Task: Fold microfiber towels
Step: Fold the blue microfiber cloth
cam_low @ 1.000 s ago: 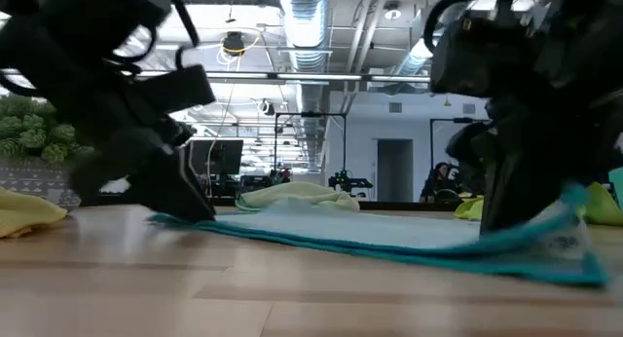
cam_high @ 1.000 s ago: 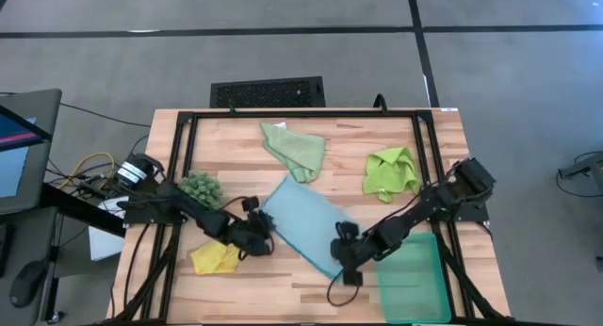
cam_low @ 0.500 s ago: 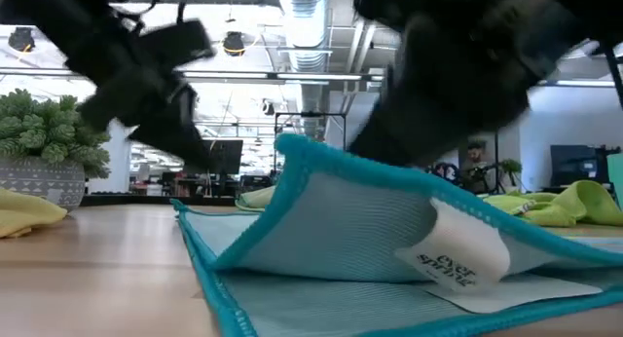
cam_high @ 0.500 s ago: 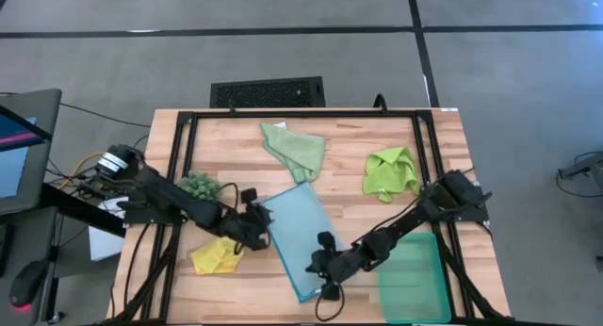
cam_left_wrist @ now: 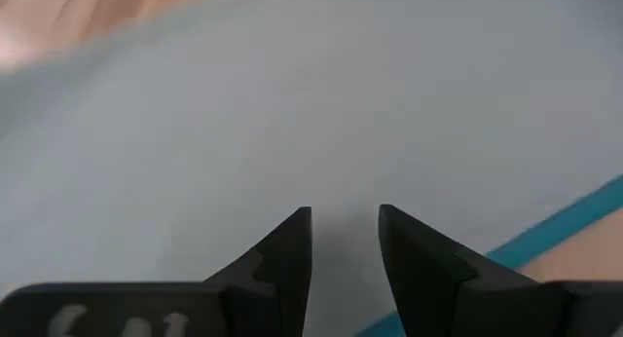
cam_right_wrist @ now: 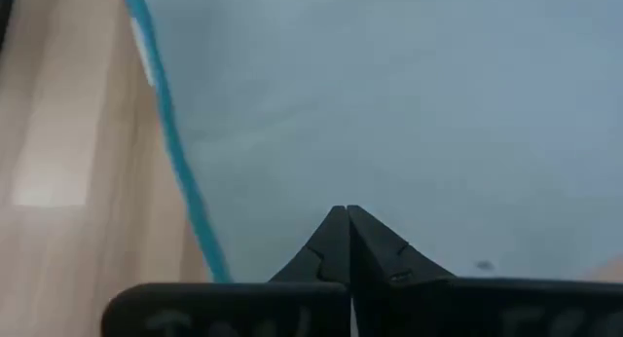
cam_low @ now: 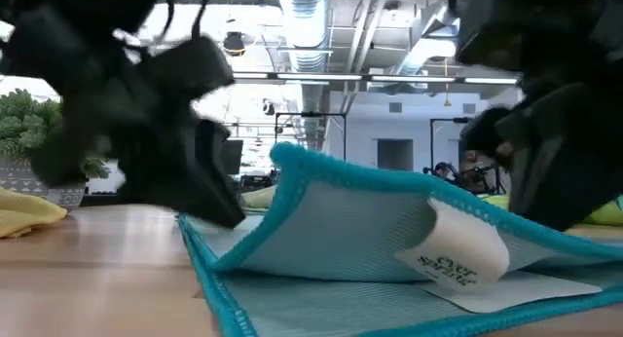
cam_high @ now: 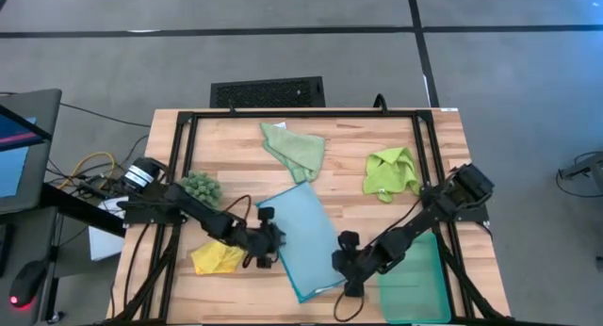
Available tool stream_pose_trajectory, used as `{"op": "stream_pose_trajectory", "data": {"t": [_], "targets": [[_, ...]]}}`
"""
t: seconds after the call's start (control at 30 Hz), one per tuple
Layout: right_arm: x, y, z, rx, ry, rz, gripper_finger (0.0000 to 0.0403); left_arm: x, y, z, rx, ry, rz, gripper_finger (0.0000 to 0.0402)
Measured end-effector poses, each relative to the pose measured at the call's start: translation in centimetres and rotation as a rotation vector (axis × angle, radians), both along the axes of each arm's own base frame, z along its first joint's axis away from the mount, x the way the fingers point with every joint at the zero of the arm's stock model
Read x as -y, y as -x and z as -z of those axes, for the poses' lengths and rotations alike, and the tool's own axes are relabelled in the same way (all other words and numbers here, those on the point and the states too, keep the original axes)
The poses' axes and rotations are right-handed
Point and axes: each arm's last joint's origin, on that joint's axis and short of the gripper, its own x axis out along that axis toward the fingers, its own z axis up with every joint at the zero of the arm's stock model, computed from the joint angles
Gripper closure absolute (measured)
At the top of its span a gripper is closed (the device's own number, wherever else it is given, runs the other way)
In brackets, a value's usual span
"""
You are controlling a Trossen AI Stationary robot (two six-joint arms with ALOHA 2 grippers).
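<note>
Light blue towel (cam_high: 303,239) lies folded over itself mid-table. The left gripper (cam_high: 268,244) — fingers slightly apart, holding nothing — is moving just above its nine o'clock edge, not pinning it. The right gripper (cam_high: 345,263), pinched shut and empty, sits at four o'clock.
</note>
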Motion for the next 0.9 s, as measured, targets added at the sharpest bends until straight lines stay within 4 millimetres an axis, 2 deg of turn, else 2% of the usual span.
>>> {"op": "stream_pose_trajectory", "data": {"t": [0.1,0.2,0.33,0.47,0.57,0.7,0.9], "targets": [[0.2,0.0,0.9,-0.006,-0.009,0.018,0.0389,-1.3,-0.5,0.7,-0.036,-0.025,-0.034,0.0288],[-0.1,-1.3,1.6,0.072,-0.076,0.05,0.0382,-2.7,-0.6,0.9,-0.073,-0.089,-0.032,0.0288],[-0.4,-3.1,2.2,0.224,-0.189,0.067,0.0381,-4.6,-0.6,0.0,-0.099,-0.171,-0.004,0.0288],[-0.7,-3.5,0.4,0.293,-0.18,0.038,0.0391,-5.2,-0.1,-2.2,-0.083,-0.182,0.026,0.0288],[-1.1,-2.8,-0.8,0.315,-0.145,0.016,0.0394,-4.8,0.3,-3.9,-0.041,-0.137,0.037,0.0288],[-2.3,-1.8,-2.0,0.333,-0.135,-0.086,0.0384,-3.2,0.7,-4.4,-0.007,-0.026,0.098,0.0288],[-3.1,-1.1,-0.6,0.269,-0.106,-0.126,0.0375,0.1,0.5,-3.0,0.018,0.132,0.227,0.0288]]}}
